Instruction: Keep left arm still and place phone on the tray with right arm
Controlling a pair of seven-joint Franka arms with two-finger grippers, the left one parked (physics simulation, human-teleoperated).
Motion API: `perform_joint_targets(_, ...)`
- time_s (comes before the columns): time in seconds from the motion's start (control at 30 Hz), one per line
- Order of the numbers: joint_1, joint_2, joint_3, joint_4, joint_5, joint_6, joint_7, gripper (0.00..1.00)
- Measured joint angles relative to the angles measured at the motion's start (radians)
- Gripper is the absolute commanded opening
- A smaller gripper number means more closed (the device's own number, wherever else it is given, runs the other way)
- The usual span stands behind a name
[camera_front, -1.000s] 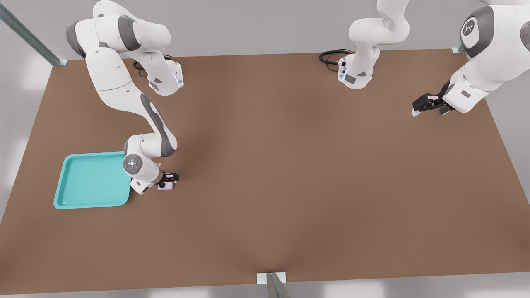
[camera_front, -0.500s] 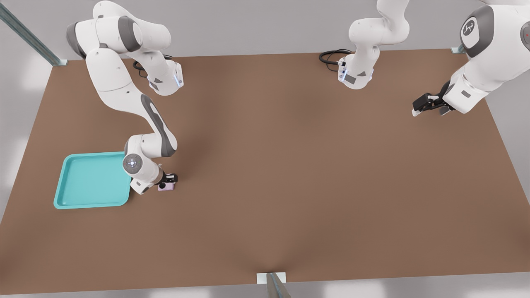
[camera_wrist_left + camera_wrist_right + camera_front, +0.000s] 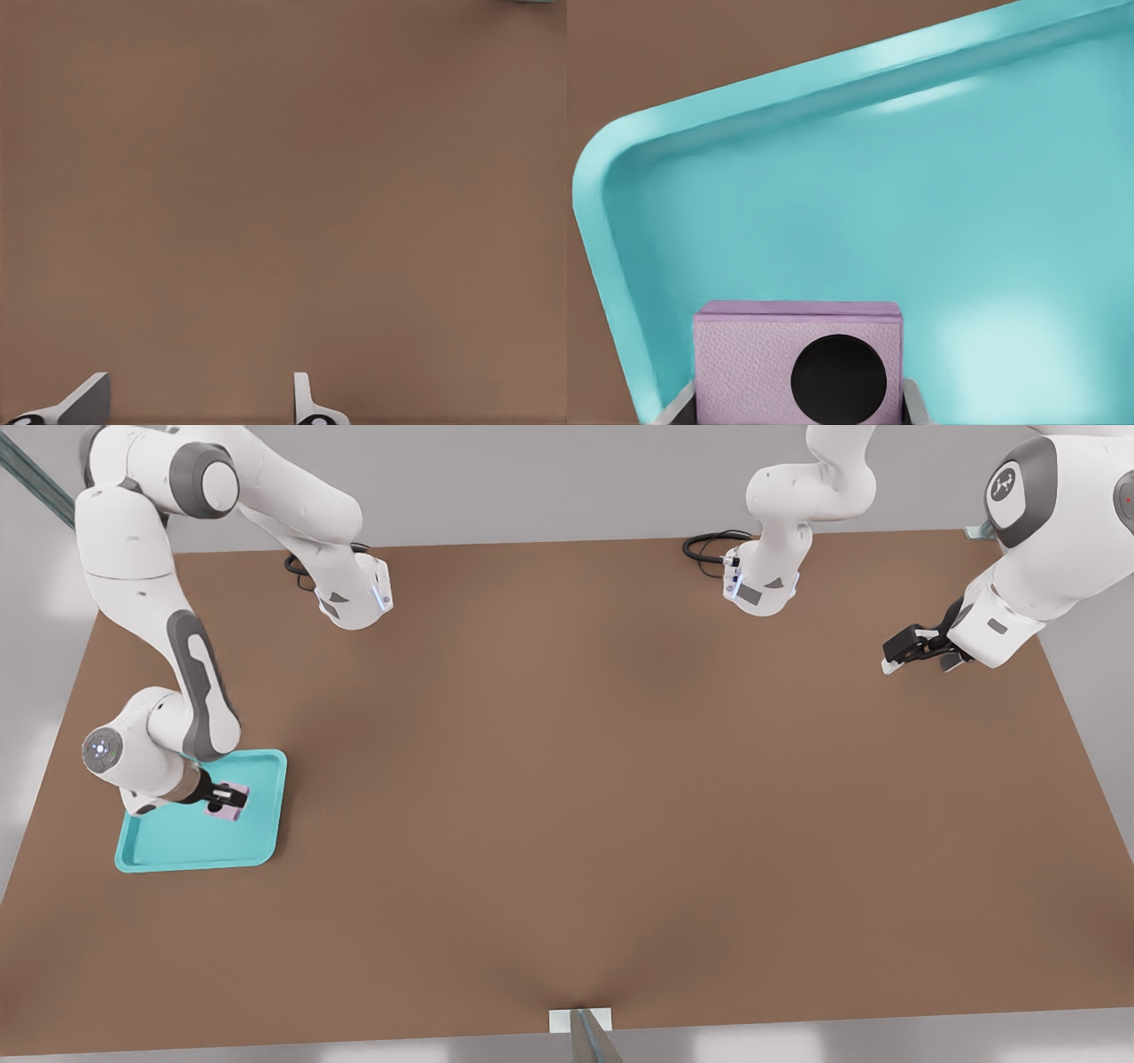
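Observation:
The turquoise tray [image 3: 177, 849] lies near the front view's left edge of the brown table. The right arm reaches down over it, and its black gripper [image 3: 227, 798] is shut on the small pink-lilac phone [image 3: 232, 808], which sits over the tray's right part in the front view. Whether the phone touches the tray floor cannot be told. In the right wrist view the phone [image 3: 744, 354] fills the lower part with one black round lens showing, grey fingertips [image 3: 678, 409] flank it, and the tray's floor and raised rim [image 3: 833, 80] spread behind it.
The parked left arm hangs at the front view's right with its gripper [image 3: 912, 654] above the table. Two arm bases [image 3: 354, 598] [image 3: 762, 584] and black cables [image 3: 704, 545] stand along the far edge. A metal bracket [image 3: 580, 1023] sits at the near edge.
The right arm has swung toward the front view's left, carrying the phone from the table beside the tray to a spot over the tray. The left arm has not moved.

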Motion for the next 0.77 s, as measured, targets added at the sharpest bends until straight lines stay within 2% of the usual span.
perform_joint_targets(0.03, -0.006, 0.012, 0.000, 0.001, 0.000, 0.001, -0.018, 0.79)
perform_joint_targets(0.07, -0.011, 0.025, 0.000, 0.001, 0.000, 0.002, -0.034, 0.85)
perform_joint_targets(0.1, -0.015, 0.033, 0.000, 0.001, -0.001, 0.004, -0.049, 1.00)
perform_joint_targets(0.2, -0.020, 0.000, 0.010, 0.031, -0.002, -0.005, -0.088, 1.00)
perform_joint_targets(0.27, -0.014, -0.052, 0.037, 0.185, -0.002, -0.083, -0.109, 1.00)
perform_joint_targets(0.33, -0.014, -0.078, 0.142, 0.451, -0.012, -0.217, -0.121, 1.00)
perform_joint_targets(0.4, -0.009, -0.109, 0.290, 0.593, -0.052, -0.339, -0.115, 1.00)
perform_joint_targets(0.43, 0.048, -0.149, 0.288, 0.625, -0.067, -0.403, -0.106, 1.00)
perform_joint_targets(0.47, 0.182, -0.206, 0.185, 0.628, -0.075, -0.462, -0.098, 1.00)
perform_joint_targets(0.5, 0.279, -0.255, 0.112, 0.625, -0.072, -0.518, -0.087, 1.00)
perform_joint_targets(0.53, 0.331, -0.290, 0.075, 0.626, -0.070, -0.572, -0.075, 1.00)
perform_joint_targets(0.67, 0.427, -0.375, -0.010, 0.617, -0.043, -0.732, -0.034, 1.00)
perform_joint_targets(0.77, 0.481, -0.389, -0.063, 0.600, -0.034, -0.801, -0.010, 1.00)
